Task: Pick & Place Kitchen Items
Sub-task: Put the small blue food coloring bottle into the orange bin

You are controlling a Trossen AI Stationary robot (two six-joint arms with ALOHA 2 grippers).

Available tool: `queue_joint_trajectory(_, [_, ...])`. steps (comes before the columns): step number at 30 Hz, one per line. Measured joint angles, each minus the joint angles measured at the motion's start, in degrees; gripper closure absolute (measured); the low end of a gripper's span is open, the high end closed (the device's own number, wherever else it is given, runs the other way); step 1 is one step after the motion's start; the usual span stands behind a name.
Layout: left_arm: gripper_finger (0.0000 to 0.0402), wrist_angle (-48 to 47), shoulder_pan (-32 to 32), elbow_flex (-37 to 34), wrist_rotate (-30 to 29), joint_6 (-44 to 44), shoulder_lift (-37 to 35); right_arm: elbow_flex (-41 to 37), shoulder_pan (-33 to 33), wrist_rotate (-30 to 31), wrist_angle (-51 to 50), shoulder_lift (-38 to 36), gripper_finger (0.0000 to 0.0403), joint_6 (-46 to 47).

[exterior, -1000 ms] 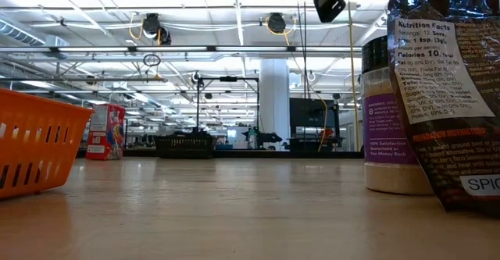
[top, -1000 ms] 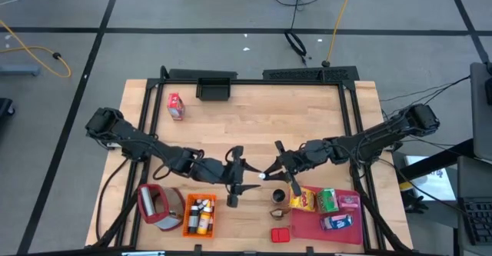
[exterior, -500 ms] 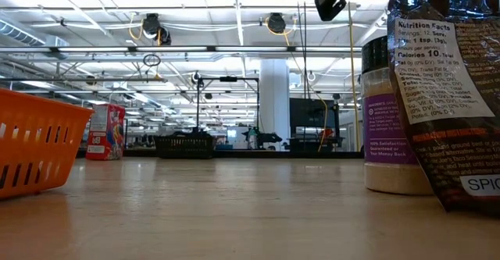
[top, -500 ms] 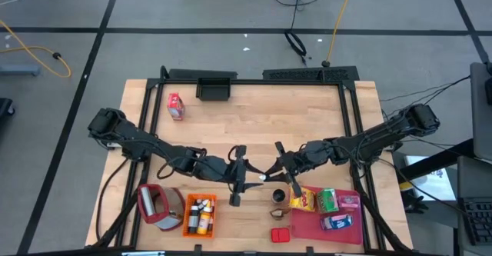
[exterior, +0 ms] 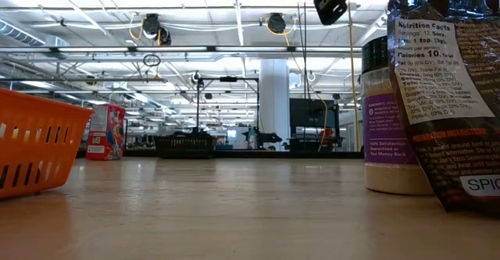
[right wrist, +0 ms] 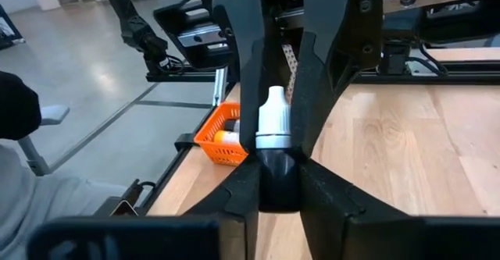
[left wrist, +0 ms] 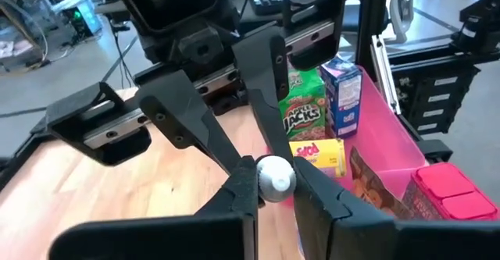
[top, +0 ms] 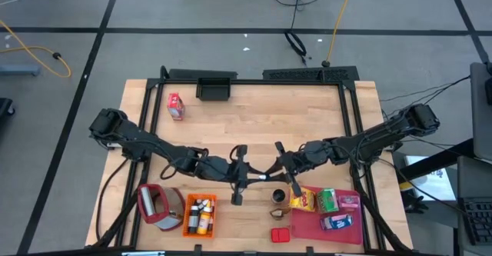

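While both hands [top: 264, 177] pinch it, bottle [right wrist: 274, 119] bridges them.

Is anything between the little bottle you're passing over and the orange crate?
Nothing visible. The left claw and right claw both grip the small bottle above the table; only bare wood lies between it and the orange crate.

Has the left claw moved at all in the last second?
Yes. In the high view the left gripper has barely shifted, but its fingers have closed on the small white-capped bottle that the right gripper holds out.
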Motion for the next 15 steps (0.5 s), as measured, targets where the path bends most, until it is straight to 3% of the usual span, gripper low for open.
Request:
queue_joint_trajectory(11, [0.0364, -8.5, -2.4, 0.0, -2.1, -5.2, -1.5, 0.1, 0.0, 0.0, -4.3, 0.0, 0.0277, -0.4])
queue_joint_trajectory(15, [0.0364, -19.3, -4.3, -0.1, -2.5, -12.9, -3.3, 0.1, 0.0, -0.1, -5.8, 0.0, 0.0265, -0.4])
